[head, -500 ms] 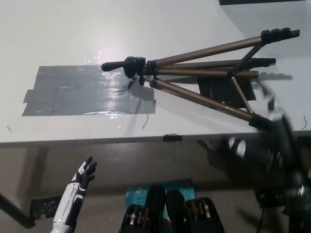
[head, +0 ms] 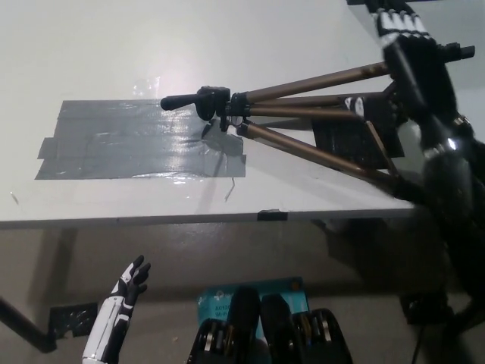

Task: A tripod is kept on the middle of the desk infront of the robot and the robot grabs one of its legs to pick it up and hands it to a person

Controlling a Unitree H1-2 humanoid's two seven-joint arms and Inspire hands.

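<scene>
Two hands in view, only the right hand (head: pixel 405 45) at work: it hovered flat & wide above the leg ends of the tripod (head: pixel 295 111), holding nothing, arm reaching up from bottom right. Probably placed so to drop on one leg for the grab. Tripod lay sideways on desk (head: pixel 114 45), legs fanned right, head by grey tape (head: pixel 114 144). Left hand (head: pixel 130 279) hung below desk edge, wide, empty.
</scene>
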